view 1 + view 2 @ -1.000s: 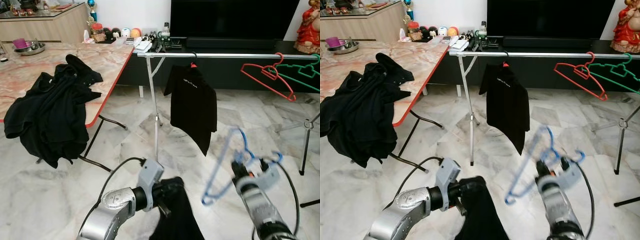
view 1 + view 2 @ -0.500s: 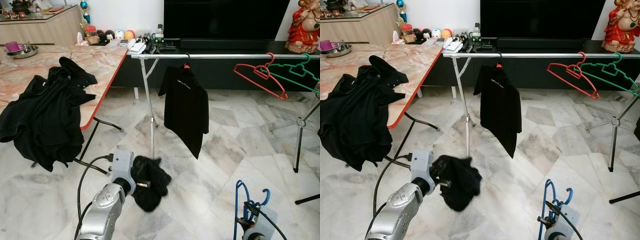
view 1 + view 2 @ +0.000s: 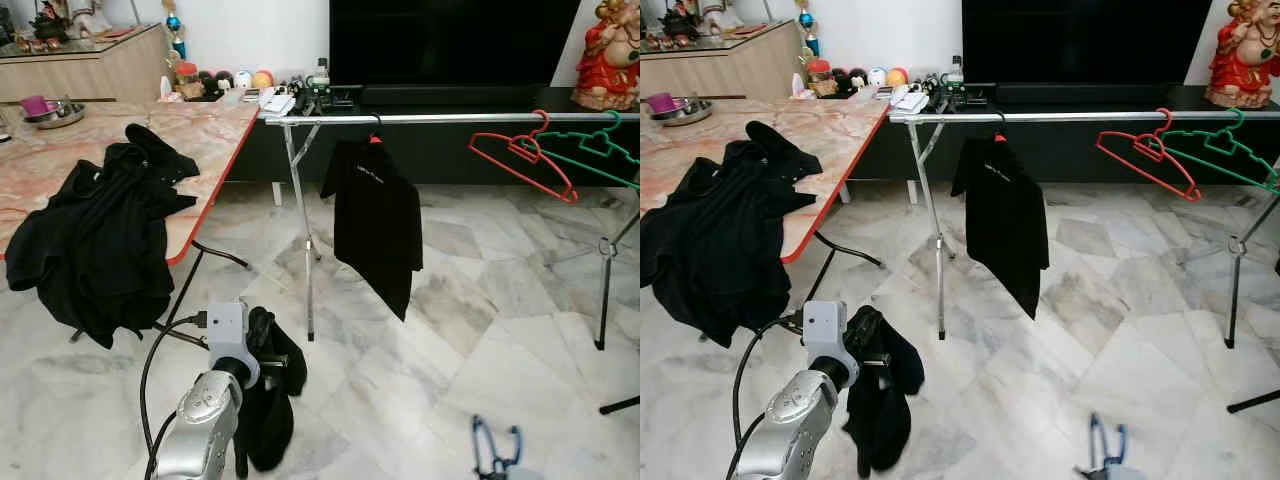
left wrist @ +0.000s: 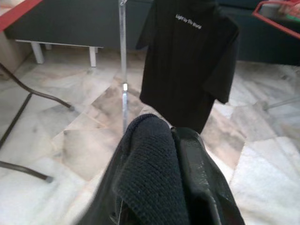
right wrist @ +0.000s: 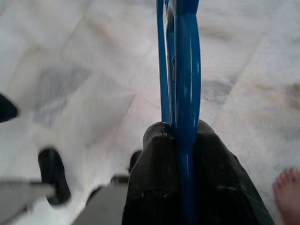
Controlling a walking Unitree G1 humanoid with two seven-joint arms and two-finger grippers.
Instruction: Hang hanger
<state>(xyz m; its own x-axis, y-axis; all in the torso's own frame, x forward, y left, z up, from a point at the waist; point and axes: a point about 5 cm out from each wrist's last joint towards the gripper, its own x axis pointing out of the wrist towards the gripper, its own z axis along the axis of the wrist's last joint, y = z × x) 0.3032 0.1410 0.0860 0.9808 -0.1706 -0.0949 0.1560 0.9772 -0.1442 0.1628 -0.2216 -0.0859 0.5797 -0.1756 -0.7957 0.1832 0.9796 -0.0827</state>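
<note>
Blue hanger (image 5: 186, 70) clamped in right tool (image 5: 185, 173); rail (image 3: 450, 118) beyond.

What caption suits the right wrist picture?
Right tool shut on a blue plastic hanger above pale marble floor.

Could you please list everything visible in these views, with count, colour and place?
Blue hanger: one, clamped in the right gripper, low at the robot's right.
Black garment: one, held by the left gripper.
Rail: one, silver, across the room.
Black T-shirt: one, hanging on the rail.
Red hanger: one, on the rail.
Green hanger: one, beside the red one.
Table: one, marble-patterned top, red edge, robot's left.
Black clothes pile: one, draped over the table edge.
Left gripper: shut on the garment.
Right gripper: shut on the hanger.
</note>
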